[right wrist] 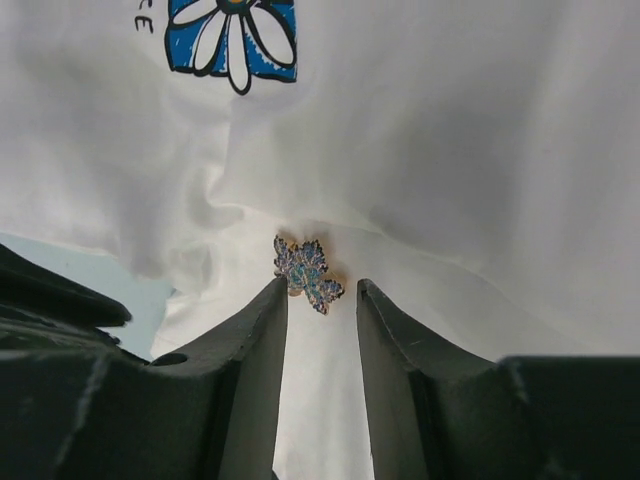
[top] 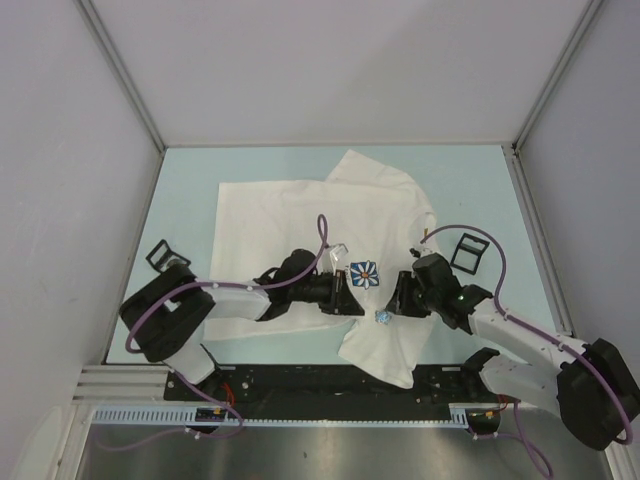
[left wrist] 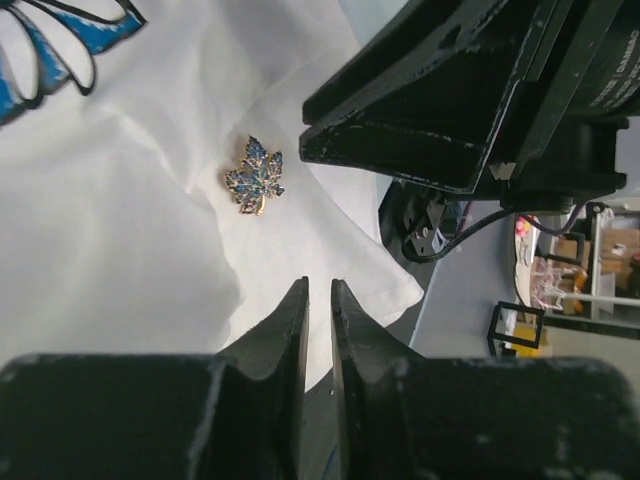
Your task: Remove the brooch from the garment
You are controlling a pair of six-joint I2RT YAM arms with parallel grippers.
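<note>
Mid-frame, the open right gripper [right wrist: 320,290] lines up on the brooch [right wrist: 308,272] pinned to the shirt [right wrist: 450,150], apparently set to close next; the left gripper [left wrist: 319,288] is barely open and empty.

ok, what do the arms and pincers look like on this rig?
Left arm and right arm: white links, black joint housings, a purple cable running along each. Left pincer and right pincer: matte black, two wedge-shaped fingers, edges scuffed pale.
</note>
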